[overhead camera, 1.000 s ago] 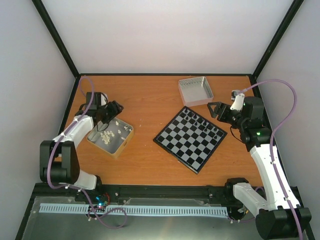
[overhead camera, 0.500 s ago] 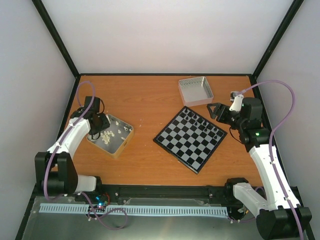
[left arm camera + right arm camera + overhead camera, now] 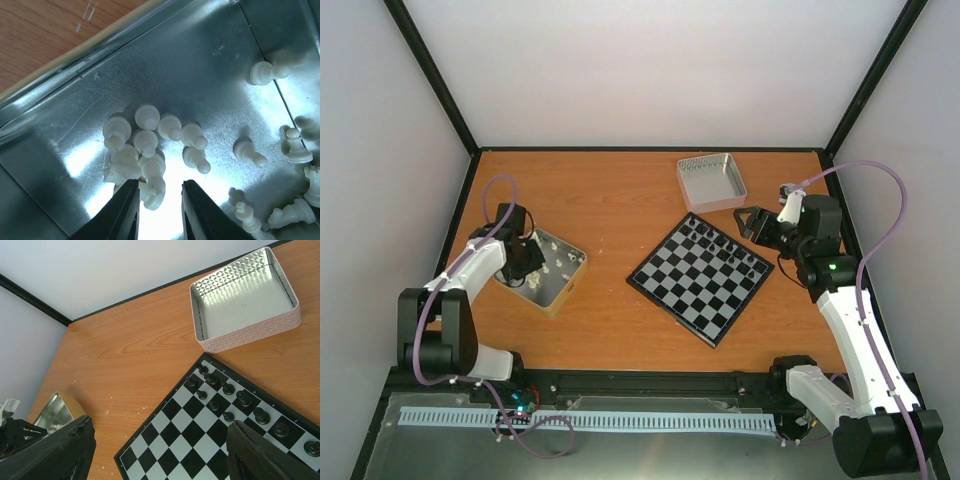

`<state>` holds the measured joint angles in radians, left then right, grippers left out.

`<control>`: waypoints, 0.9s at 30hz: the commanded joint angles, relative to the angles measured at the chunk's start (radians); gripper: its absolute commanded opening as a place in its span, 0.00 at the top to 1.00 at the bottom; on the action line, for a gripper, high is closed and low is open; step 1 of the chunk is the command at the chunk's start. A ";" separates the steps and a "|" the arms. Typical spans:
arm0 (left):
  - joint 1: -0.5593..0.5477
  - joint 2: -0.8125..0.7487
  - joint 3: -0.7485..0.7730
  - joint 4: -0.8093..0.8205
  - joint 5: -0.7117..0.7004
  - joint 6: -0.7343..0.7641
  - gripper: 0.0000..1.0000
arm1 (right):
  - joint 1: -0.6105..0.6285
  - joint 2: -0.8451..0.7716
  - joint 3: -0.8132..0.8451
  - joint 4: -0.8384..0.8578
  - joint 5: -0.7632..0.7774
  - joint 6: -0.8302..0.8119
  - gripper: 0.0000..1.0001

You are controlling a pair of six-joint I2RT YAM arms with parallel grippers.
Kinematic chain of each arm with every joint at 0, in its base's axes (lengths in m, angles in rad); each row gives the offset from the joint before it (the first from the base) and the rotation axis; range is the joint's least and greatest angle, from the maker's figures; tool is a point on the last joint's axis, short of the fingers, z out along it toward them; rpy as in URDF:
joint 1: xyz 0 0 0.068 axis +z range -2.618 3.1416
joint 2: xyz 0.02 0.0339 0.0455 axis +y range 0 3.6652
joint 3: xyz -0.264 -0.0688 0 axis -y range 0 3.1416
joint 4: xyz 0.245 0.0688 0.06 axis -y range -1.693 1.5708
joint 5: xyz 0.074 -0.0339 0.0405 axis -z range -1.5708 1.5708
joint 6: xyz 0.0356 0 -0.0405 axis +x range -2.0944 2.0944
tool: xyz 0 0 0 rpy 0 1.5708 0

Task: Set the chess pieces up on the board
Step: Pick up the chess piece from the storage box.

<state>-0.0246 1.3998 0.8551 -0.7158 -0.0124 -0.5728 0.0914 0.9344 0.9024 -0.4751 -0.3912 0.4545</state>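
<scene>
left tray (image 3: 200,65): white pieces (image 3: 145,145) heaped at 10–12 o'clock of the left gripper (image 3: 160,187), one between its fingers, more at 3; bare metal beyond | board (image 3: 695,290): black pieces (image 3: 243,399) line its 1 o'clock edge, other squares bare | second tray (image 3: 715,203) at board's 12 | table (image 3: 610,240) bare at board's 9

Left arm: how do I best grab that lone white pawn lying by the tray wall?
Likely across its narrow neck, between base and head, coming straight down. The pawn lies on its side, clear of the heap, head toward the tray wall, so set the fingers parallel to that wall.
</scene>
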 commanded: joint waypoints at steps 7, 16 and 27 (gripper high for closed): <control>-0.002 0.037 -0.012 0.060 -0.021 -0.012 0.76 | 0.008 0.002 0.002 0.009 0.022 0.003 0.29; -0.003 0.052 -0.029 0.078 -0.002 -0.006 0.83 | 0.008 0.003 -0.002 0.004 0.035 0.001 0.29; -0.001 0.011 -0.001 0.040 -0.020 -0.004 0.80 | 0.010 0.004 0.011 -0.005 0.037 0.003 0.29</control>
<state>-0.0246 1.4422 0.8246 -0.6529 -0.0242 -0.5739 0.0925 0.9363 0.9024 -0.4808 -0.3653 0.4545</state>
